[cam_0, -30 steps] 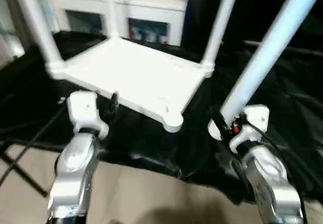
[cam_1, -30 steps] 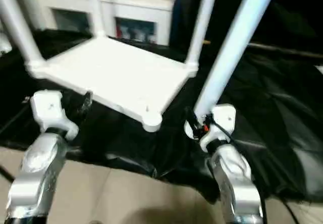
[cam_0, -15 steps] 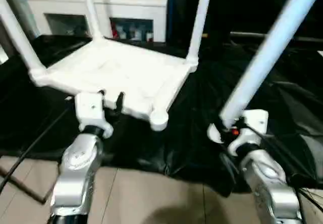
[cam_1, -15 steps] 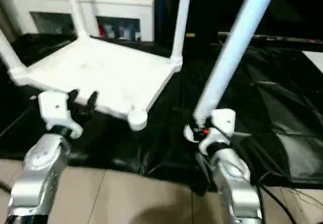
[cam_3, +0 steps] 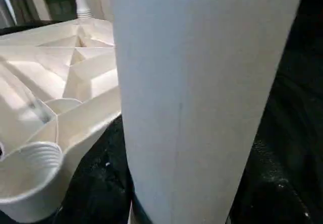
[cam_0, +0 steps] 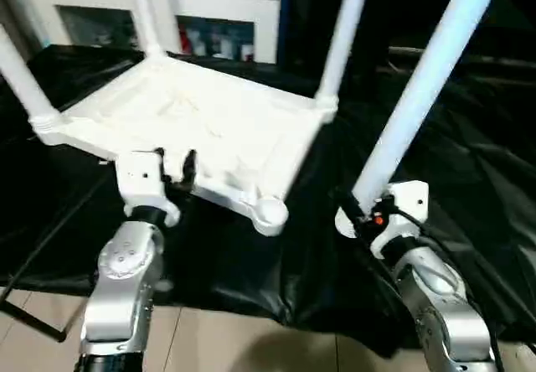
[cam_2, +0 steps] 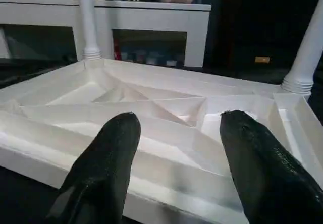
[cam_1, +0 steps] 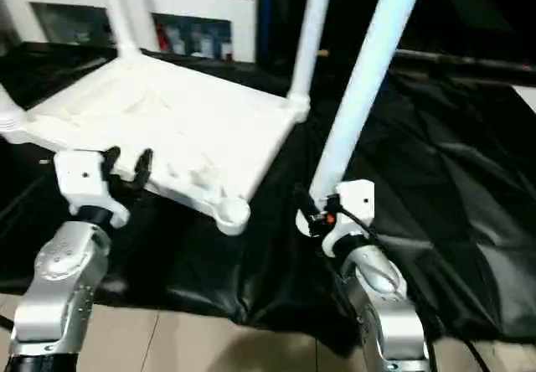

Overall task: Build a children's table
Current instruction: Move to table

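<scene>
Left eye view showed the tabletop [cam_0: 201, 129] lying upside down on the black-draped work table [cam_0: 469, 179], its ribbed underside facing up. 3 legs stood upright in its corner sockets: one at the far corner [cam_0: 142, 12], one at the far right corner [cam_0: 339, 41] and one at the left corner [cam_0: 21, 74]. The near corner socket [cam_0: 270, 213] was round and open, with no leg in it.

The 4th leg [cam_0: 427, 83] was off to the right of the tabletop, well apart from the open socket, leaning up and to the right. The right gripper [cam_0: 362, 209] was clenched around its lower end, the black fingers pressed on either side of the tube. In the right wrist view that leg [cam_3: 202, 98] stood right in front of the camera, with the open socket [cam_3: 22, 176] low beside it.

The left gripper [cam_0: 174, 169] sat at the near edge of the tabletop, its 2 fingers [cam_2: 106, 158] spread apart and reaching over the rim without gripping it, as far as I could tell from the left wrist view.

Behind the work table stood a white cabinet [cam_0: 209, 3] with open shelves holding small items. Pale floor [cam_0: 218, 338] showed below the cloth's near edge.
</scene>
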### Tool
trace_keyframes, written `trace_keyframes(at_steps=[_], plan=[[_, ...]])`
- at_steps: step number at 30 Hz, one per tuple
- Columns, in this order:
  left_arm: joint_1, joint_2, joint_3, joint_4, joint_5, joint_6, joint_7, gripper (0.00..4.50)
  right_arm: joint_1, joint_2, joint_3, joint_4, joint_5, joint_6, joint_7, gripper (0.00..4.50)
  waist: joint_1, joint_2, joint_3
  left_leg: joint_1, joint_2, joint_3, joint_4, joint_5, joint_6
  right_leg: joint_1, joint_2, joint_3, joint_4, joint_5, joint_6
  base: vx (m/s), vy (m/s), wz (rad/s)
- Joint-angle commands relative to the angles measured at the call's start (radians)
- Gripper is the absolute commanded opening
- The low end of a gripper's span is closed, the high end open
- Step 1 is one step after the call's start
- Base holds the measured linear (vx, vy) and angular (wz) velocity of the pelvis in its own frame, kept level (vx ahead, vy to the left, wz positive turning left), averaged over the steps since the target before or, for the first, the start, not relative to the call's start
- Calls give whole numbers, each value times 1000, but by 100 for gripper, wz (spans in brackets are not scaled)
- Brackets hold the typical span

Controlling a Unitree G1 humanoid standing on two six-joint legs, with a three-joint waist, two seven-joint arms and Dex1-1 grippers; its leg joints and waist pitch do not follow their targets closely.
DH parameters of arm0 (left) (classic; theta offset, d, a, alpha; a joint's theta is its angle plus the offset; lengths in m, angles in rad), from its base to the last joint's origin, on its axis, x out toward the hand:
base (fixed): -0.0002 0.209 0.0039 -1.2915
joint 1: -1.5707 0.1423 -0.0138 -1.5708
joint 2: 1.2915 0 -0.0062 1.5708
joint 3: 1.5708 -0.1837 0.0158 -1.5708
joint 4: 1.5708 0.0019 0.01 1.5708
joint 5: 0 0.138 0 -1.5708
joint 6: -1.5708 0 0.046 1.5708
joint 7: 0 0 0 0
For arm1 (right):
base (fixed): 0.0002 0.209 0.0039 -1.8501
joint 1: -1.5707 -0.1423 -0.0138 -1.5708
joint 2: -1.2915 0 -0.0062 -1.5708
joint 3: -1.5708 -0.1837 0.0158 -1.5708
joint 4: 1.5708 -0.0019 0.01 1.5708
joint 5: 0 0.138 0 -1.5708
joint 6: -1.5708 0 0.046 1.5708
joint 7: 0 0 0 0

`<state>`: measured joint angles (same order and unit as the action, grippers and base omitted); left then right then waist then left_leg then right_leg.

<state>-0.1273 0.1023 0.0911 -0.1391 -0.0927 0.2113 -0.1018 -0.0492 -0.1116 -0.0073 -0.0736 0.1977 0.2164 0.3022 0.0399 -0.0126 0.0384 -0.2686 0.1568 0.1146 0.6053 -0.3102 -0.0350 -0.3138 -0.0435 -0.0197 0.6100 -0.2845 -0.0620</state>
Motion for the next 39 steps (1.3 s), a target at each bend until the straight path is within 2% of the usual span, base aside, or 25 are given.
trace_keyframes(at_steps=[1,7,8,9,11,12,13,15,16,17,18,20,23,25,26,28,29,30,31,32,33,34,36,38,39], plan=[[-4,-3,-6,-1,-5,7,6,293,-9,-5,-5,-7,-4,-3,1,191,-6,2,-57,9,9,-4,-57,202,321,54,-27,11,-36,69,-240,61,19,5],[-8,-3,-5,2,-5,8,2,293,-9,-7,2,-9,-4,2,-3,191,7,0,-58,-11,-11,1,-55,180,272,95,-25,27,-58,22,-241,12,2,2],[-9,-3,-4,3,-6,8,2,293,-9,-6,1,-8,-1,2,-2,191,-11,31,-60,177,103,-18,-85,126,135,-62,-4,1,11,-48,-198,94,-52,-31],[-10,-3,-4,4,-6,8,2,293,-9,-5,-1,-7,0,4,-4,191,-36,18,-42,178,182,-52,-114,133,125,-120,-47,-23,69,-46,-81,94,-52,-31],[-10,-3,-3,4,-7,8,2,293,-9,-6,0,-7,-4,4,-8,191,-22,-30,-54,43,20,-2,-48,65,280,7,-94,27,-19,62,-49,21,-44,-26],[-11,-3,-2,5,-7,8,2,293,-9,-5,0,-6,-3,2,-7,191,22,-40,-60,-55,-68,26,54,18,254,124,-145,140,-72,30,-216,0,0,0],[-12,-3,-2,6,-8,8,1,293,-10,-5,-1,-4,-3,0,-7,191,33,-51,-59,-113,-49,6,119,9,213,170,-195,182,-93,23,-294,52,17,17],[-15,-2,0,9,-7,8,0,293,-12,-5,0,0,-1,-3,-5,191,49,-25,-40,-160,8,-34,150,45,46,142,-194,152,-89,134,-430,68,30,10],[-16,-2,1,10,-8,7,0,293,-13,-5,1,2,-1,-3,-5,191,30,13,-38,-129,23,-23,10,155,32,99,-79,16,-75,22,-327,0,0,0],[-16,-2,1,10,-8,7,-1,293,-14,-5,1,2,-1,-4,-6,191,21,37,-35,-94,26,-17,-30,134,45,84,-50,-21,-83,-84,-265,63,36,-3],[-16,-2,1,10,-8,8,-1,293,-14,-5,1,3,-1,-4,-6,191,-17,67,-30,-67,81,-82,-92,-76,111,52,13,-58,-6,-176,-147,63,36,-3],[-17,-2,1,10,-9,8,-3,293,-16,-5,3,4,-3,-5,-7,191,-38,62,-55,42,149,-159,-107,-280,234,-28,-18,-45,84,-123,-36,98,40,5],[-19,-3,0,11,-7,8,-6,293,-14,-5,5,3,-2,-6,-7,191,-46,34,-47,28,124,-130,-94,-165,402,-79,-53,-20,89,0,67,74,-8,6],[-20,-2,-2,13,-8,7,-5,293,-14,-4,6,2,-4,-4,-6,191,-15,-9,-24,-70,15,-14,-40,-267,248,2,-127,58,-80,-156,-16,48,-64,9],[-20,-1,-3,13,-9,8,-5,293,-14,-4,6,3,-6,-2,-7,191,18,-35,-39,-113,-19,0,75,-97,172,82,-189,128,-137,-480,-54,53,-90,6],[-22,0,-3,14,-10,8,-7,293,-14,-4,6,3,-6,-3,-8,191,42,-6,-38,-104,-21,4,52,19,26,91,-82,179,-122,-467,-147,69,-75,-6],[-22,0,-3,14,-10,8,-7,293,-14,-3,6,3,-5,-3,-9,191,46,-2,-31,-82,-11,10,18,11,-11,72,-45,168,-117,-405,-143,104,-33,-39],[-24,0,-1,15,-10,8,-10,293,-14,1,0,3,2,-2,-14,191,11,21,-20,-4,76,-28,-97,-64,-63,-2,37,92,-34,-190,-41,104,-33,-39],[-24,0,-1,15,-10,8,-10,293,-14,1,0,3,2,-2,-14,191,11,21,-20,-4,76,-28,-97,-64,-63,-2,37,92,-34,-190,-41,90,8,-42],[-26,1,0,17,-9,8,-12,293,-17,0,-2,5,1,-9,-17,191,2,35,-51,79,124,-84,-118,-186,44,-59,-15,32,33,-102,-67,32,8,-19],[-28,2,0,20,-9,10,-14,293,-19,-1,-2,8,1,-12,-17,191,-22,39,-62,84,111,-92,-94,-76,231,-69,-41,15,31,57,-74,95,-14,-20],[-27,3,-4,18,-16,11,-25,293,-21,-1,-3,9,2,-13,-19,191,-18,12,-63,16,63,-41,-38,129,341,-24,-82,37,-1,249,-116,124,-32,4],[-22,12,-27,17,-30,41,-60,293,-21,-3,-5,10,2,-18,-17,191,28,-27,-81,-145,-33,1,37,212,268,127,-109,125,-13,612,-157,126,-20,9],[-19,30,-54,21,-42,54,-108,293,-22,-2,-7,9,4,-19,-15,191,46,-11,-92,-162,-7,-14,21,302,161,126,-94,111,42,970,-110,93,9,17],[-18,56,-83,27,-63,55,-182,293,-23,-4,-6,8,13,-15,-3,191,41,18,-81,-123,12,-18,9,447,66,65,-24,57,76,1118,1,0,0,0]])
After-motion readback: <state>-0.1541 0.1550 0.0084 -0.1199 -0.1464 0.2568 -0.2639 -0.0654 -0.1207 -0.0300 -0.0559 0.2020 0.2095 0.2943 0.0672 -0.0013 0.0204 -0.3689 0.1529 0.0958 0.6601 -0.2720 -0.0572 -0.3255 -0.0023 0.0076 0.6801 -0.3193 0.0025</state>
